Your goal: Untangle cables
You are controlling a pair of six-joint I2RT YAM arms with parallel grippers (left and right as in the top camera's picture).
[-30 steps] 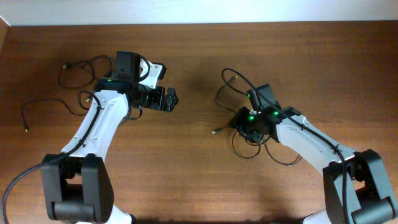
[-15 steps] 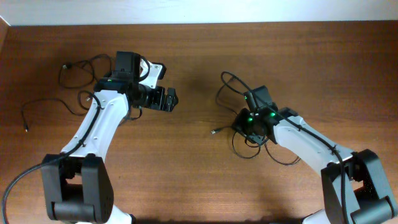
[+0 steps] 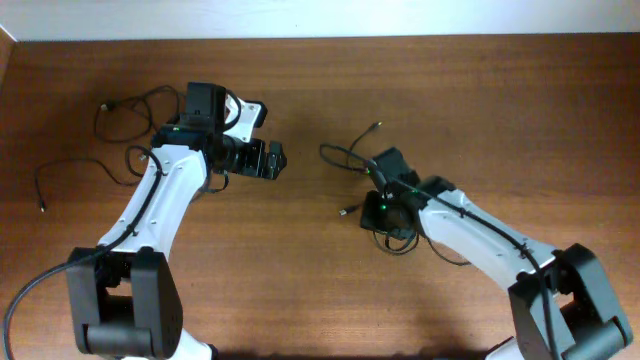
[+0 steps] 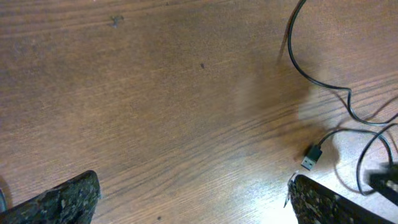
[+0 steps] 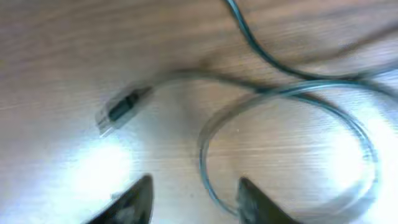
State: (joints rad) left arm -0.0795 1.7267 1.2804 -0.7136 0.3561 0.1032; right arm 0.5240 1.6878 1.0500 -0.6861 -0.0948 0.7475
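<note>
Upper left of the desk (image 3: 300,300), close to its 9 o'clock edge: a cable end (image 3: 38,185), running in to a looped cable tangle (image 3: 104,106) at 11 o'clock, just beside the left arm (image 3: 160,200).

Left end effector (image 3: 272,160) over bare wood, fingers (image 4: 62,199) spread wide, nothing between them. Open desk from there across to centre, plus a broad bare strip along the 12 o'clock edge.

Right of centre, the right cables (image 3: 340,152): far plug (image 3: 377,127) pointing toward 12 o'clock, near plug (image 3: 345,211) at 9 o'clock of the right arm (image 3: 480,230), loops partly under that arm.

Right end effector (image 5: 193,202) visible from overhead. In its blurred wrist view: fingertips apart, a loop (image 5: 205,155) lying between them, not pinched.

Only in the left wrist view: near plug (image 4: 313,155) plainly a flat USB type.
</note>
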